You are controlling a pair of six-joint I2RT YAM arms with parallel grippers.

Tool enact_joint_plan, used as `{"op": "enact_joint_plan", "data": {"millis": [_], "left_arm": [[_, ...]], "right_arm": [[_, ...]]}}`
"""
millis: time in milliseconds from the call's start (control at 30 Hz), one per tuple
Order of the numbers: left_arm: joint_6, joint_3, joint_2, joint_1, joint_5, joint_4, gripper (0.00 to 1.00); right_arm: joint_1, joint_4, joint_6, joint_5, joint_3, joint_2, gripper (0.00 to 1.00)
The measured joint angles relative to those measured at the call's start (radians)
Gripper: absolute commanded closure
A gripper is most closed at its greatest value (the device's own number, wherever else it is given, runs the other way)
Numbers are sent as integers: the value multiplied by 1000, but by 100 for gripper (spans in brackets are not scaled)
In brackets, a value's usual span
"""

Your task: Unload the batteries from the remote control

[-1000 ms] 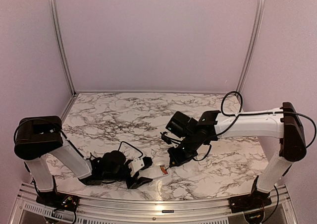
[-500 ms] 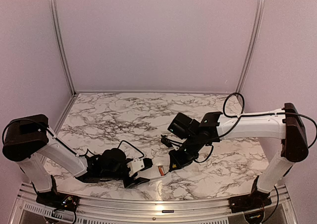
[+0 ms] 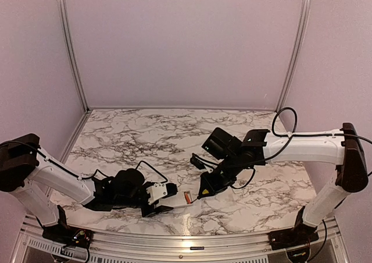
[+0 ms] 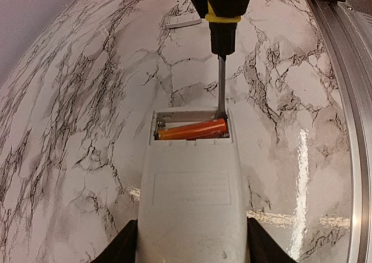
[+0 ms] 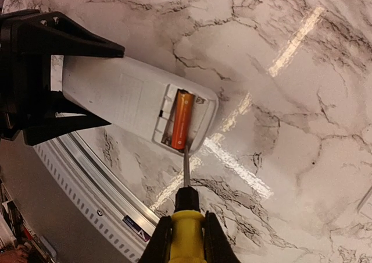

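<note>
**Screwdriver tip at the battery's end, set to lever it out**

The right gripper (image 5: 186,244) is closed tight on the yellow handle of a screwdriver (image 5: 186,219), whose shaft points away from it toward the remote control (image 5: 122,100). The blade tip rests at one end of the orange battery (image 5: 181,118). The battery lies in the open compartment (image 4: 192,118) at the end of the remote control farthest from the left gripper (image 4: 192,246). Only one battery shows; the slot beside it, on the remote control's outer-edge side, looks empty.

The left gripper clamps the remote control across its width at the end opposite the compartment. Its jaws stand about half open and press on both long edges, with the remote control's back facing up. Whether the remote control rests on the marble surface (image 4: 87,100) or hangs just above it, I cannot tell. A small white cover plate (image 4: 183,23) lies on the surface well beyond the remote control's compartment end.

The next move likely calls for working the tip under the battery's end, not against the plastic wall. A gentle upward lever should then lift that end free. A hard pry could make the tip slip, twist the remote control in its clamp, or send the battery rolling off.
</note>
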Motion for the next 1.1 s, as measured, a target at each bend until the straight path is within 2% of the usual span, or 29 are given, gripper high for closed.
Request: {"op": "enact_joint_plan", "data": {"millis": [467, 867, 1100], "left_arm": [[10, 32, -62, 39, 56, -93, 100], [-51, 48, -90, 94, 172, -92, 100], [-79, 62, -90, 99, 200, -91, 100]], "right_arm": [[-22, 52, 35, -32, -44, -74, 100], [-95, 264, 118, -193, -175, -248, 100], [-108, 299, 140, -212, -191, -247, 100]]}}
